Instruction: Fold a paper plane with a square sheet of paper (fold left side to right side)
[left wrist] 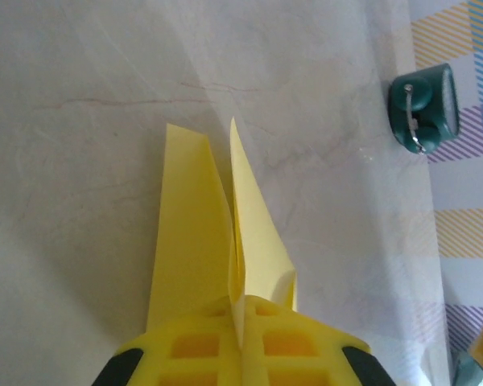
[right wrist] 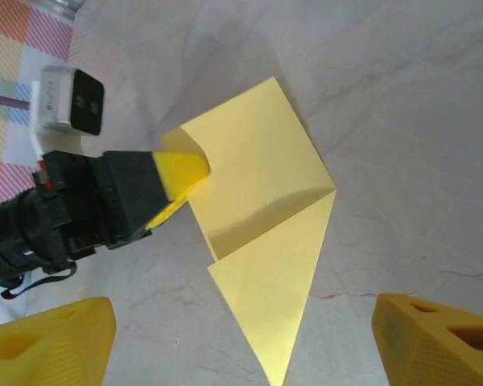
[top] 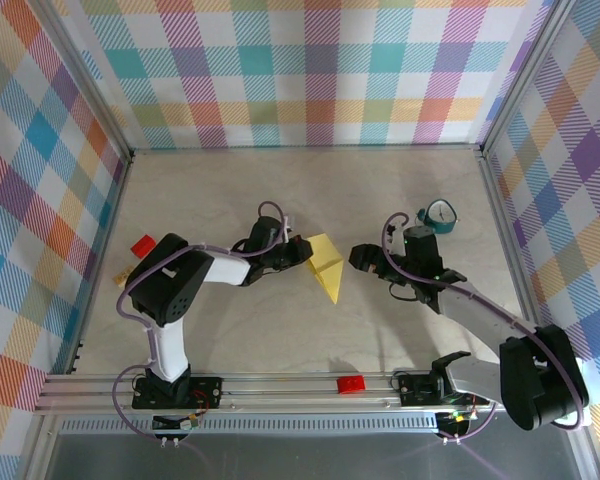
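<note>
The yellow sheet of paper (top: 326, 264) lies mid-table, creased into a pointed, plane-like shape whose tip points toward the near edge. In the right wrist view, the sheet of paper (right wrist: 266, 217) has its upper left corner lifted. My left gripper (top: 298, 251) is shut on that corner. In the left wrist view, the left gripper (left wrist: 245, 326) pinches a thin upright layer of the sheet of paper (left wrist: 189, 249). My right gripper (top: 361, 258) stands open just right of the sheet. Seen from its own wrist, the right gripper (right wrist: 243, 322) has a finger on either side of the pointed tip, touching nothing.
A teal round object (top: 440, 215) sits at the back right, near the wall. One red brick (top: 142, 245) lies at the left by a small tan block (top: 121, 272), and another red brick (top: 351, 384) rests on the front rail. Plaid walls enclose the table.
</note>
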{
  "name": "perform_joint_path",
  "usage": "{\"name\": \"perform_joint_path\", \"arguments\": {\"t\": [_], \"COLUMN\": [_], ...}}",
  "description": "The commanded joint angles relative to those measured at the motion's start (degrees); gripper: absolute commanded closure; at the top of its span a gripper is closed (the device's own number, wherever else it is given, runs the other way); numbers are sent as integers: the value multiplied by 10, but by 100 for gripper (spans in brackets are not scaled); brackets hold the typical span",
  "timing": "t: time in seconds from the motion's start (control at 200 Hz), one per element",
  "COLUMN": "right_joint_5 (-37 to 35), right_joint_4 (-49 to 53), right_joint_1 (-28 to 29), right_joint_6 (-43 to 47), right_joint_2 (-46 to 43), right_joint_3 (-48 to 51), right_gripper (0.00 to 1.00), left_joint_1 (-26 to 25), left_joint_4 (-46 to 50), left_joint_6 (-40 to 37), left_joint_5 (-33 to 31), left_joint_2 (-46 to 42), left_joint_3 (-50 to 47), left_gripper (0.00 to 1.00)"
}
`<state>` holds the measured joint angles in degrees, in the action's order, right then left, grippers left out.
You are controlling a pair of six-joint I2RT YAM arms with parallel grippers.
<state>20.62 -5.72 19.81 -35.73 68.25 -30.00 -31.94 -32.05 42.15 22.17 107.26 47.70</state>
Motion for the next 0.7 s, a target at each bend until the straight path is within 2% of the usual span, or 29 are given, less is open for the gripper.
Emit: {"name": "perform_joint_path", "arguments": {"t": [0.0,0.125,0.255,0.46,0.58,0.695], "right_joint_5": [94,193,267,308,323,336], "right_joint_4": [-51,-83,-133,-161,-174,-185], "right_joint_1": [-4,-4,4,37,51,54], "right_joint_6": [22,30,24,35,28,20], "right_joint_2": [36,104,169,233,255,259], "right_joint_3": [-22,-55,-84,-135,-159,-168], "right_gripper": [20,24,23,20,21,29], "left_joint_1": [35,74,108,115,115,115], "left_joint_4": [-50,-42,-2,71,89,107], "left_joint_6": [-17,-55,-99,-155,-165,-175], "left_joint_5": [40,103,188,279,297,296], "left_joint_2": [-76,-149,-207,-256,-261,-258], "left_joint_3": [-41,-78,-99,-104,-104,-102], "left_gripper": [100,100,100,100,100,100]}}
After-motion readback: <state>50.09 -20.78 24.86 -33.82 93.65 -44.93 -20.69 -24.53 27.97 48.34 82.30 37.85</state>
